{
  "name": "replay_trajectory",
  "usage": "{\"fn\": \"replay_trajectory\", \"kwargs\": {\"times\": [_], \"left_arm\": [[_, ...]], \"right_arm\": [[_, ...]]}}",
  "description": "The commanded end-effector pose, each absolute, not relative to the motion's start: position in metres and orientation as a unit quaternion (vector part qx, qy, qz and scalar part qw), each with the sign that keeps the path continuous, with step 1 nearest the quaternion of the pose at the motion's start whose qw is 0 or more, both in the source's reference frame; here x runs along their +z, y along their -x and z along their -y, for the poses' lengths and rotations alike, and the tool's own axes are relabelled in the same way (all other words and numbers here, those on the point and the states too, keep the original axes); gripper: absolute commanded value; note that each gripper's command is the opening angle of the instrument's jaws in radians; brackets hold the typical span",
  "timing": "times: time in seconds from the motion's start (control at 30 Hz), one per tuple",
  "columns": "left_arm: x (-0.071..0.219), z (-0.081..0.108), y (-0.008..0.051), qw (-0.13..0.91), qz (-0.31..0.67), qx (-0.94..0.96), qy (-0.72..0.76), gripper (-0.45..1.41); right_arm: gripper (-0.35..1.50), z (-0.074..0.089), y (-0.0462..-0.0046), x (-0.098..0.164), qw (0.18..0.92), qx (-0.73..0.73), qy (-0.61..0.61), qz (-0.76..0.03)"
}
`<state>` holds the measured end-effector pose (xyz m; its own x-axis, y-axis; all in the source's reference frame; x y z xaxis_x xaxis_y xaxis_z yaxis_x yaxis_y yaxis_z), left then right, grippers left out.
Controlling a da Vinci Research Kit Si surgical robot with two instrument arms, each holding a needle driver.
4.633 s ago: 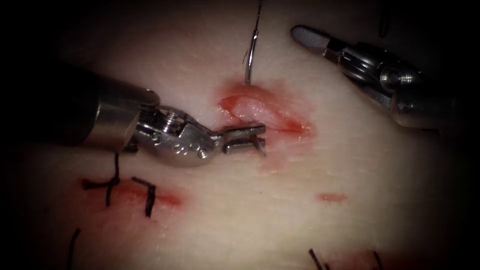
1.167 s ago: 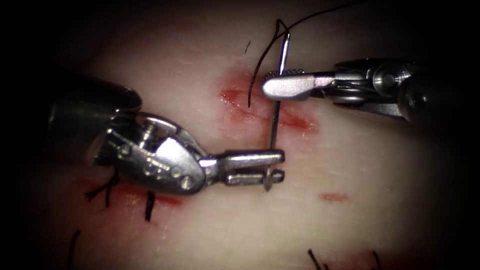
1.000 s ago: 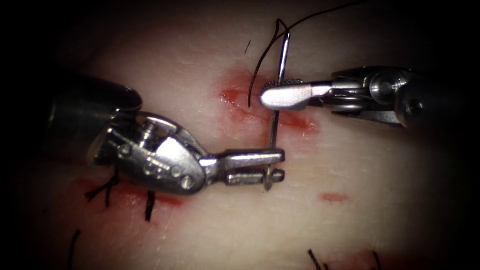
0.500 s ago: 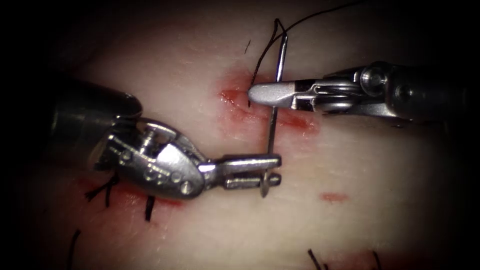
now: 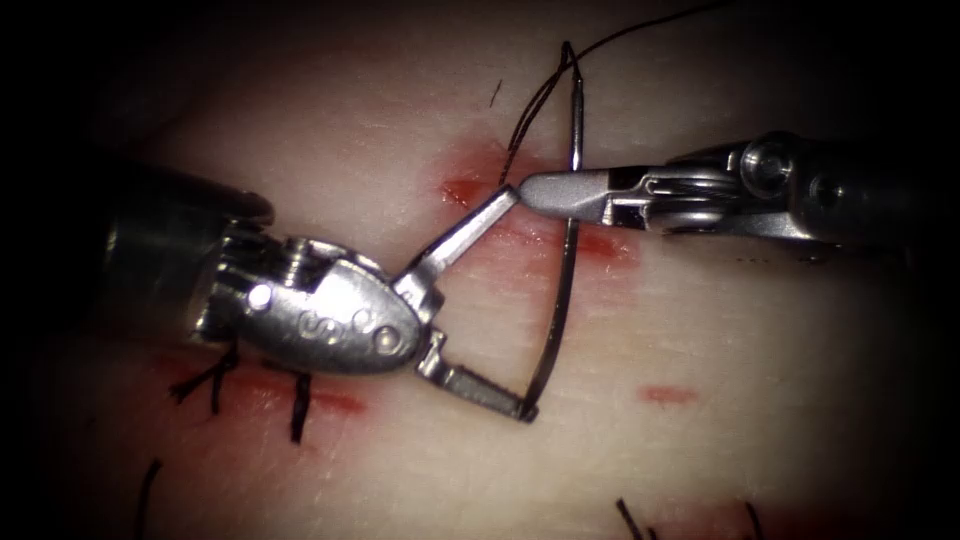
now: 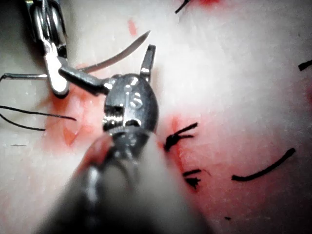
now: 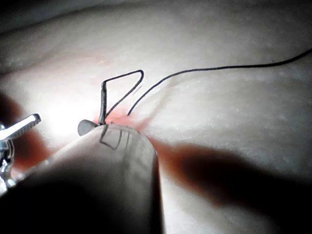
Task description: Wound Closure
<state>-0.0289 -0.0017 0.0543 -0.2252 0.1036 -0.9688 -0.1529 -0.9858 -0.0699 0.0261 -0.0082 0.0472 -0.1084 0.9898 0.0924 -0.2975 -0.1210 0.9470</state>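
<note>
Endoscope view: one needle (image 5: 566, 290) gripped in right tool's fingers (image 5: 553, 192); left tool's fingers (image 5: 500, 205) spread, holding nothing.

Curved needle (image 5: 562, 270) clear of tissue (image 5: 720, 330)

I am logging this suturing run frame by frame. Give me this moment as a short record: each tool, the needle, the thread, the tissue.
left tool: fingers open, holding nothing; lower finger tip by the needle's point
right tool: fingers shut on the needle, in its upper part, nearer the thread end
needle: free of the tissue, spanning the cut
thread: runs from the needle's top end over a bend and down to the left, toward the cut; another strand runs from there up and to the right
tissue: open cut with red fluid; earlier stitches at lower left
</note>
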Motion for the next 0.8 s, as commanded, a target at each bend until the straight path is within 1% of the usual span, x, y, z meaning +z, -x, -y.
{"fn": "replay_trajectory", "kwargs": {"times": [0.03, 0.07, 0.1, 0.13, 0.17, 0.2, 0.23, 0.37, 0.4, 0.43, 0.6, 0.8], "left_arm": [[0.0546, 0.0017, 0.0289, 0.111, 0.008, 0.776, 0.621, 1.33], [0.0545, 0.0014, 0.0284, 0.158, 0.050, 0.766, 0.621, 1.16], [0.0544, 0.0010, 0.0279, 0.179, 0.076, 0.759, 0.621, 1.04], [0.0544, 0.0007, 0.0273, 0.181, 0.089, 0.758, 0.621, 0.88], [0.0545, 0.0004, 0.0268, 0.179, 0.097, 0.759, 0.618, 0.64], [0.0547, 0.0001, 0.0261, 0.182, 0.111, 0.762, 0.612, 0.32], [0.0548, -0.0002, 0.0255, 0.183, 0.120, 0.765, 0.606, 0.12], [0.0563, -0.0013, 0.0237, 0.192, 0.170, 0.781, 0.569, -0.22], [0.0569, -0.0016, 0.0232, 0.196, 0.180, 0.784, 0.561, -0.35], [0.0573, -0.0018, 0.0230, 0.195, 0.183, 0.786, 0.557, -0.43], [0.0598, -0.0030, 0.0225, 0.201, 0.197, 0.795, 0.537, -0.45], [0.0631, -0.0033, 0.0234, 0.188, 0.207, 0.841, 0.463, -0.45]], "right_arm": [[-0.35, 0.0075, -0.0269, 0.0473, 0.528, 0.613, -0.408, -0.423], [-0.35, 0.0073, -0.0269, 0.0472, 0.534, 0.611, -0.397, -0.430], [-0.35, 0.0070, -0.0268, 0.0472, 0.540, 0.608, -0.383, -0.439], [-0.35, 0.0067, -0.0268, 0.0471, 0.542, 0.607, -0.376, -0.444], [-0.35, 0.0064, -0.0268, 0.0470, 0.543, 0.604, -0.368, -0.452], [-0.35, 0.0060, -0.0268, 0.0468, 0.544, 0.601, -0.358, -0.463], [-0.35, 0.0057, -0.0267, 0.0467, 0.544, 0.599, -0.352, -0.470], [-0.35, 0.0042, -0.0266, 0.0462, 0.558, 0.581, -0.322, -0.498], [-0.35, 0.0039, -0.0265, 0.0462, 0.564, 0.575, -0.312, -0.504], [-0.35, 0.0035, -0.0265, 0.0462, 0.567, 0.571, -0.305, -0.509], [-0.35, 0.0029, -0.0263, 0.0466, 0.589, 0.545, -0.273, -0.530], [-0.35, 0.0029, -0.0258, 0.0469, 0.620, 0.508, -0.244, -0.546]]}}
